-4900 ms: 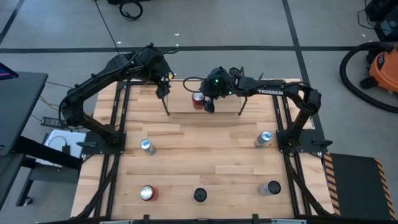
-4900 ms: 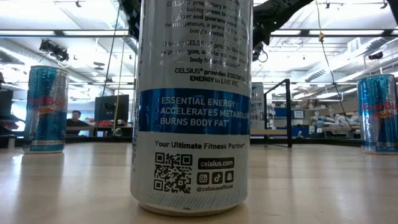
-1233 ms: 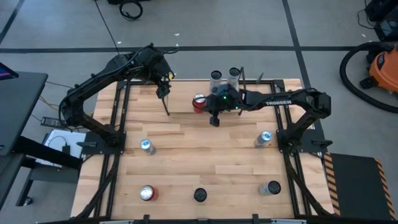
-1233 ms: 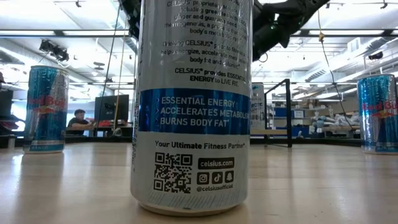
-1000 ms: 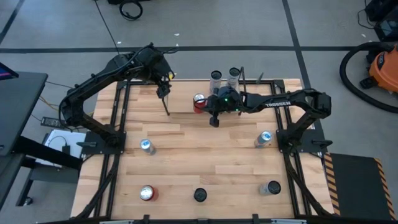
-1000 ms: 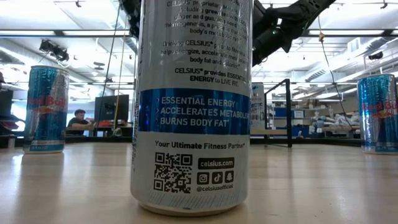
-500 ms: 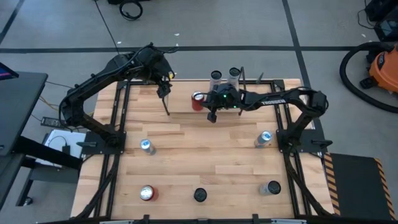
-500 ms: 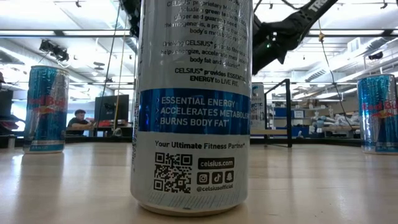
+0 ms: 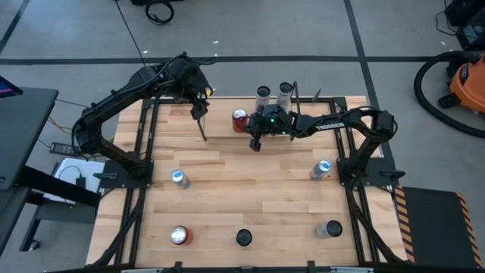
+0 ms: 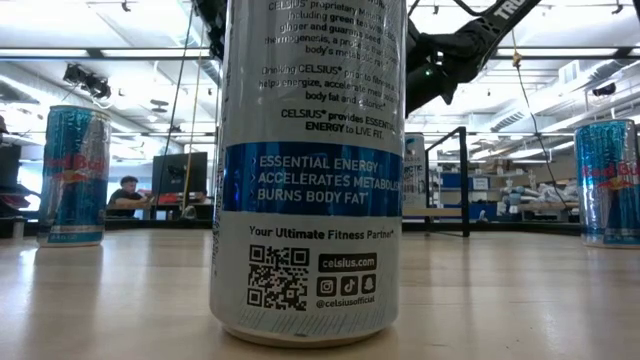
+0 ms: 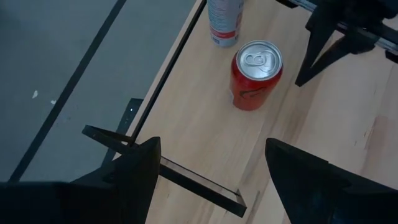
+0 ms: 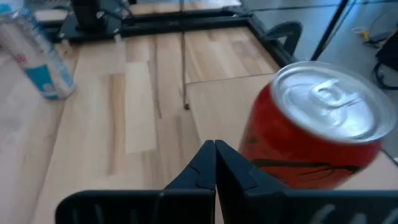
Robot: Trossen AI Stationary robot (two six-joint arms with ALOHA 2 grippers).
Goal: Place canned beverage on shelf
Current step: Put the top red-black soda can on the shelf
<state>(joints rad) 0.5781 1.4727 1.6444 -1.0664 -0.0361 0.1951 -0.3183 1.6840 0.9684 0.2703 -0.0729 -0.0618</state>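
Red aluminium can (image 9: 239, 117) stands upright on the light-wood shelf (image 9: 227, 127), upper centre, just left of the right gripper (image 9: 255, 143), fingers pressed together. Left gripper (image 9: 198, 111) hovers upper left, fingers apart, empty.

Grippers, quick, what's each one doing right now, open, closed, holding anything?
Left gripper: open, holding nothing, above the shelf edge.
Right gripper: closed, holding nothing, beside the red can on the shelf.
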